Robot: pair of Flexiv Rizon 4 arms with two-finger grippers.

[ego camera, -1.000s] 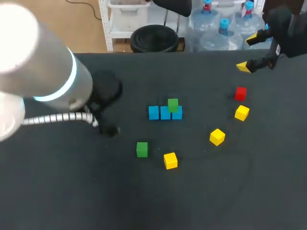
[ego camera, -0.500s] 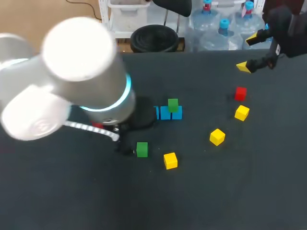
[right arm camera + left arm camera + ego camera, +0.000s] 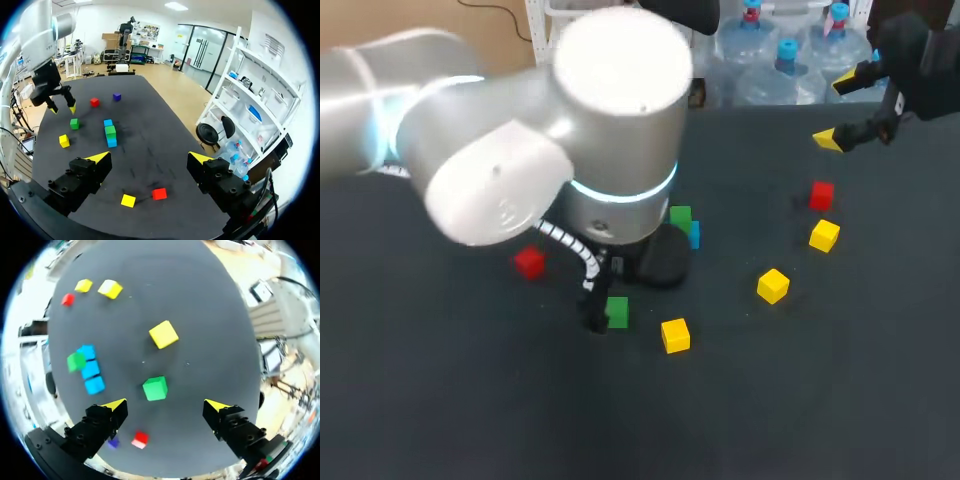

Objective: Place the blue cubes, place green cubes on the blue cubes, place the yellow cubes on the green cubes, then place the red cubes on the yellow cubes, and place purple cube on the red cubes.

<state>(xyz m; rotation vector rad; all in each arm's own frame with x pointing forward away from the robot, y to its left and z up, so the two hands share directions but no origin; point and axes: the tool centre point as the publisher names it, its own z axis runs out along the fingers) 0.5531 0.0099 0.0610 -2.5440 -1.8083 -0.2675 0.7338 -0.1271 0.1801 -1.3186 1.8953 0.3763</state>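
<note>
Three blue cubes [image 3: 91, 370] lie in a row, with a green cube [image 3: 76, 361] across the middle and right-hand ones; in the head view my left arm hides most of the blue cubes [image 3: 694, 235]. A loose green cube [image 3: 155, 388] sits on the cloth just ahead of my open left gripper [image 3: 165, 404], between the lines of its fingers and untouched. Beyond it is a yellow cube [image 3: 163, 334]. A red cube [image 3: 140, 440] and a purple cube [image 3: 113, 442] lie under the left wrist. My right gripper [image 3: 840, 110] hangs open and empty at the far right.
Two more yellow cubes [image 3: 772, 285] [image 3: 824, 235] and a second red cube [image 3: 821, 195] lie at the right. The red cube [image 3: 529, 262] is left of my left arm. A yellow cube [image 3: 128, 200] and a red cube [image 3: 159, 193] lie under the right gripper [image 3: 150, 157].
My left arm has swung rightward across the table to stand over the loose green cube, uncovering the red cube at the left. The right arm has not moved.
</note>
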